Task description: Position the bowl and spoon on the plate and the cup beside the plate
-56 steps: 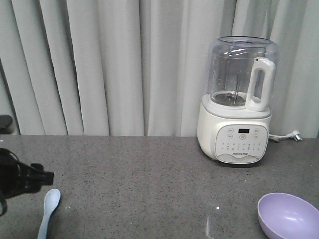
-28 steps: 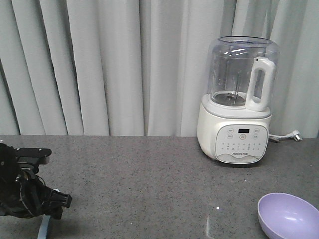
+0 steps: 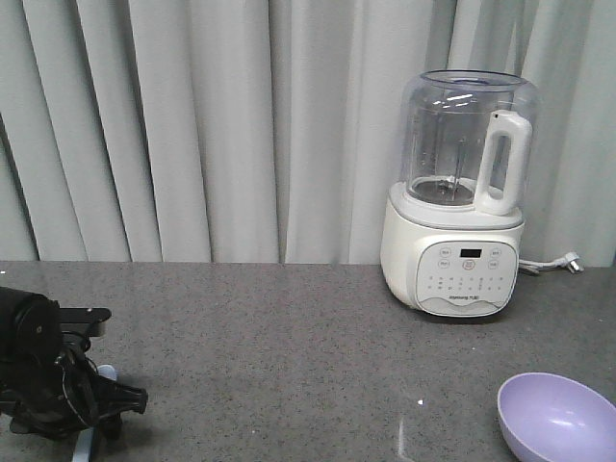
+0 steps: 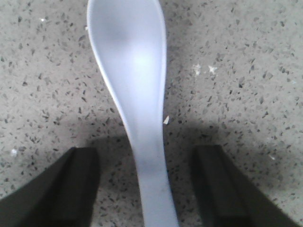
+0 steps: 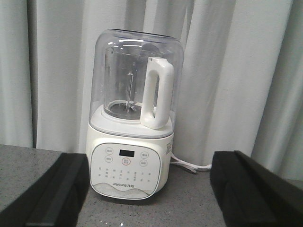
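Across the grey speckled stone counter [image 3: 289, 337], the tall white blender with its clear jar [image 3: 462, 192] stands far right and the small lavender plastic bowl [image 3: 556, 419] sits near right, both well apart from the work. We judge neither is at risk. The trouble lies near left, where the short pale blue plastic spoon [image 4: 137, 94] lies flat on the hard surface. Its handle is thin and low, so the fingers [image 4: 71, 189] may scrape the stone, close over it, or pinch it unevenly and make it pivot or skid away. We see neither plate nor cup, so we cannot judge the carry.

We see the left arm crouched low over the spoon, wrist pitched downward. The left gripper [image 4: 147, 189] straddles the handle, jaws apart and not touching it. The right gripper [image 5: 151, 189] is held level facing the blender, jaws wide and empty.
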